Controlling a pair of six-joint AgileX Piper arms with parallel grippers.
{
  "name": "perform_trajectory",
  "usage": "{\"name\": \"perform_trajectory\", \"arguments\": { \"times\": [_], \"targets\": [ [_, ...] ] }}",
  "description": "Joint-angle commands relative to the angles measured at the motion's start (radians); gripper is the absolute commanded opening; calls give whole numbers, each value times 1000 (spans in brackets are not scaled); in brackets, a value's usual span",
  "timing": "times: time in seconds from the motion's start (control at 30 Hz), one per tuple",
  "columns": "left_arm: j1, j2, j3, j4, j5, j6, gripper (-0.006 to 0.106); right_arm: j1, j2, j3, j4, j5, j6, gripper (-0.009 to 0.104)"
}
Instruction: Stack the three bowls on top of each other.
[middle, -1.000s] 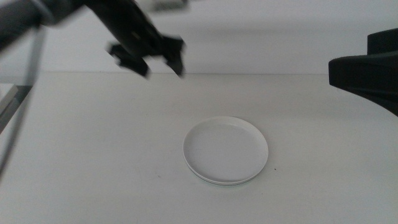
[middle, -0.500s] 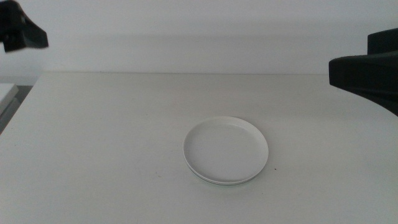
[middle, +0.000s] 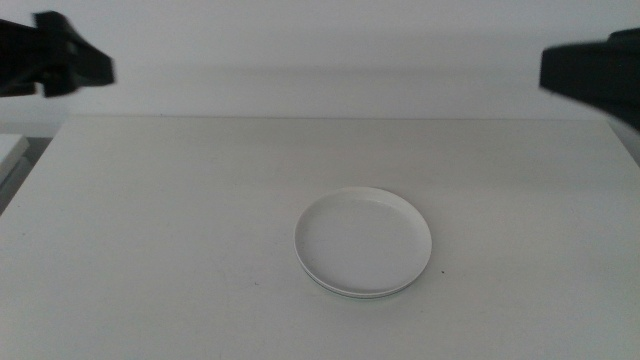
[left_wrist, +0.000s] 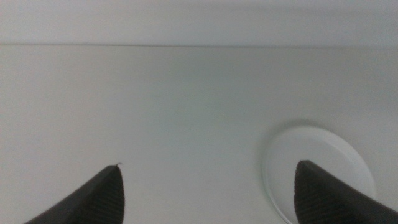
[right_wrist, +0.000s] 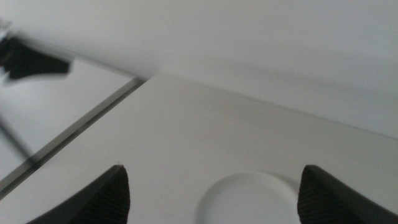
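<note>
A white bowl (middle: 363, 240) sits right of the table's middle, on top of a stack. A thin rim of a lower bowl (middle: 362, 294) shows under its front edge; I cannot tell its colour, and no pale green or grey bowl shows separately. The white bowl also shows in the left wrist view (left_wrist: 311, 146) and the right wrist view (right_wrist: 249, 193). My left gripper (middle: 70, 65) (left_wrist: 208, 164) is open and empty, high at the far left. My right gripper (right_wrist: 212, 167) is open and empty; its arm (middle: 595, 75) hangs high at the far right.
The white table (middle: 180, 220) ends at a pale wall behind. Its left edge (middle: 30, 175) drops to a lower surface. The left gripper shows as a dark blurred shape in the right wrist view (right_wrist: 31, 62).
The left arm swung from above the table's back middle out to the far left, then came slightly back in. The right arm rose a little. The bowls have not moved.
</note>
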Motion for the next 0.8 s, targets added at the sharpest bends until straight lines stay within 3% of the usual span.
{"name": "perform_trajectory", "arguments": {
  "times": [0.0,0.1,0.17,0.27,0.43,0.63,0.77],
  "targets": [
    [-60,-30,18,13,-14,7,94,-25,0,6,-89,-53,103,93],
    [-107,-92,85,28,-99,-1,94,-80,10,6,-234,-50,201,93],
    [-109,-142,135,32,-172,1,94,-128,19,6,-284,-37,222,93],
    [-106,-238,211,86,-236,3,94,-215,6,6,-289,-50,212,93],
    [-106,-399,328,84,-319,3,94,-311,-111,24,-291,-8,160,93],
    [-106,-583,503,-108,-483,205,94,-312,-322,253,-275,-125,150,93],
    [-106,-615,527,-120,-531,220,94,-312,-384,346,-275,-209,150,93]
  ]
}}
